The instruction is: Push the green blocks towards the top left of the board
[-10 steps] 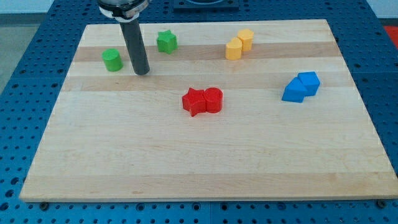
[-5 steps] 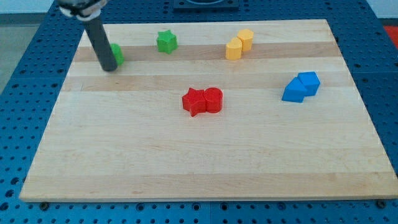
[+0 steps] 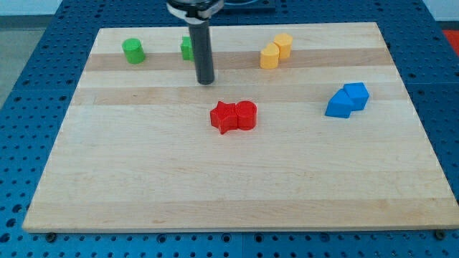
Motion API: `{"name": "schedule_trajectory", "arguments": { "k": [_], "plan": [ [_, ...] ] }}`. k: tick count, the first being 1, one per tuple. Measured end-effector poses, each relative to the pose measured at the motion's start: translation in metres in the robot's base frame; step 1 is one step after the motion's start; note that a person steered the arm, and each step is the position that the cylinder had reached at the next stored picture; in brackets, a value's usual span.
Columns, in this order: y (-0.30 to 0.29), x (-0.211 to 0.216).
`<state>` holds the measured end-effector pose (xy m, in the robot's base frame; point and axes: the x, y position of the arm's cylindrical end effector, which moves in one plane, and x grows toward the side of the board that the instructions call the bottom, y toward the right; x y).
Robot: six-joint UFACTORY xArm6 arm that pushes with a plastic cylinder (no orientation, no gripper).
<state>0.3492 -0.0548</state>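
A green cylinder block [image 3: 133,51] stands near the board's top left. A second green block [image 3: 186,48], star-shaped in the earlier frames, is just right of it and is mostly hidden behind my rod. My tip [image 3: 206,81] rests on the board just below and to the right of that hidden green block, and above the red pair.
Two red blocks [image 3: 234,116] sit together at mid board. Two yellow blocks [image 3: 276,50] sit at the top, right of centre. Two blue blocks [image 3: 347,99] sit at the right. The wooden board [image 3: 229,179] lies on a blue perforated table.
The green cylinder has moved up toward the top left corner. My tip went left to it, then swung right and now stands by the green star.
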Motion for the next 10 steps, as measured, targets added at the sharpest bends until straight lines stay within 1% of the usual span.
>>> {"name": "schedule_trajectory", "arguments": {
  "k": [1,2,3,4,5,8,9,10],
  "plan": [
    [0.051,-0.034],
    [0.064,-0.045],
    [0.028,-0.109],
    [0.022,-0.119],
    [-0.013,-0.12],
    [-0.029,-0.121],
    [0.01,-0.145],
    [0.028,-0.147]
  ]
}}
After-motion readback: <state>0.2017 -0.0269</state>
